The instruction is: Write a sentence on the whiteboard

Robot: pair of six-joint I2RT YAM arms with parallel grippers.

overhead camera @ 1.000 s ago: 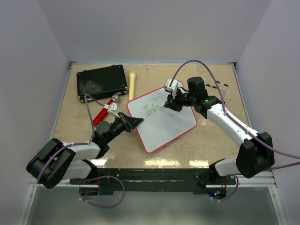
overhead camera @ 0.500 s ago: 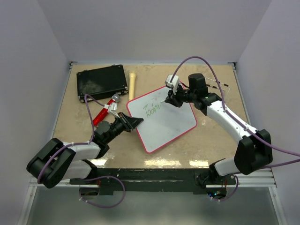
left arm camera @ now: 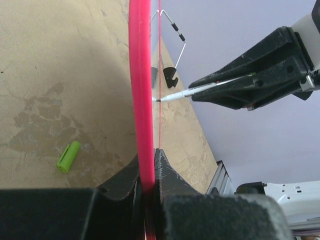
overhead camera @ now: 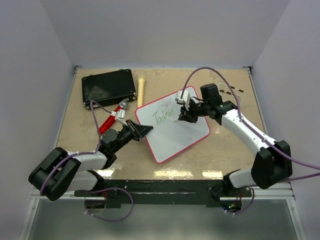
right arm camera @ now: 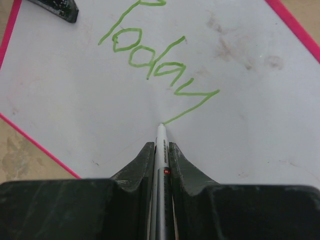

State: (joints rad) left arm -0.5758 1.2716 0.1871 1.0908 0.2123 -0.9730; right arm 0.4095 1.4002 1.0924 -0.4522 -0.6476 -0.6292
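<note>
Where right gripper clamps, the marker mostly hides.

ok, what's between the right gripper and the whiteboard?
Only the marker: the right gripper is shut on it, and its tip touches the whiteboard at the end of the green writing. The right wrist view shows it.

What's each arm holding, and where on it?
Left jaws pinch the whiteboard by its pink rim; right jaws grip the pen by its barrel, tip on the board.
</note>
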